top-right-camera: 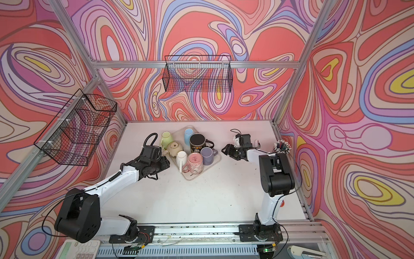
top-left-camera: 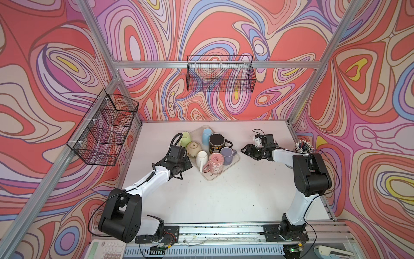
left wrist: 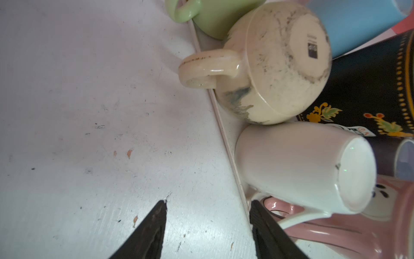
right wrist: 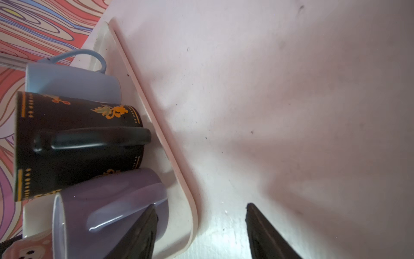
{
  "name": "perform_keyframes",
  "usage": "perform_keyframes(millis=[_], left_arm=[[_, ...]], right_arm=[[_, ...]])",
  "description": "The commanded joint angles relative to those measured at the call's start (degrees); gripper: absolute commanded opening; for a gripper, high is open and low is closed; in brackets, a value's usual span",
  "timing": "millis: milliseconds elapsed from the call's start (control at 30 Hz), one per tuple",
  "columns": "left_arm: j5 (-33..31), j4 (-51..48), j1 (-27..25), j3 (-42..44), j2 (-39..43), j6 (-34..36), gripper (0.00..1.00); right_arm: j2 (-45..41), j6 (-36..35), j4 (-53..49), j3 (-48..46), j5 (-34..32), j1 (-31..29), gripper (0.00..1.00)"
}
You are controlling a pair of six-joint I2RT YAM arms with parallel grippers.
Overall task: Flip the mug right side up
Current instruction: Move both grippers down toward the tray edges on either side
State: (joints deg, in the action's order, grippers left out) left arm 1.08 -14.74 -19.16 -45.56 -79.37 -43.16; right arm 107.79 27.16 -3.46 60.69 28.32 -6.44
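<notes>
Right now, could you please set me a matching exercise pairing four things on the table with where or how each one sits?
Things:
1. black mug
2. cream mug
3. pink mug
4. pen cup

Places and states:
A. off the tray, at the right edge of the table
B. mouth up, dark inside
C. base up, with a dark sticker on the base
D. base up, at the tray's near corner

Pairs: 1-B; 2-C; 3-D; 4-A
</notes>
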Motion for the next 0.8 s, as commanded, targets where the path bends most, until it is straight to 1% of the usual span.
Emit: perform_keyframes(millis=[0, 233, 400, 567, 767], left_arm=[[-0.2, 4.2, -0.4, 0.8, -1.7, -4.0, 0.61], [-0.2, 9.0, -1.6, 1.6, -6.9, -6.7, 0.58], [-0.5, 11.2, -1.7, 2.0, -8.8, -7.0, 0.57], [-0.1, 14.1, -1.7, 2.5, -11.1, -7.8, 0.54], [0.5, 16.9, -1.9, 2.4, -14.1, -9.0, 0.46]], right_arm=[[2.0, 0.2, -0.5, 1.1, 1.3, -0.8, 0.64], [4.5, 0.8, -0.6, 1.8, 1.6, -1.8, 0.60], [6.0, 0.7, -2.0, 2.6, 1.2, -2.9, 0.54], [6.4, 0.9, -2.2, 1.7, 0.2, -4.3, 0.47], [7.4, 1.1, -3.0, 1.6, -0.5, -5.7, 0.35]])
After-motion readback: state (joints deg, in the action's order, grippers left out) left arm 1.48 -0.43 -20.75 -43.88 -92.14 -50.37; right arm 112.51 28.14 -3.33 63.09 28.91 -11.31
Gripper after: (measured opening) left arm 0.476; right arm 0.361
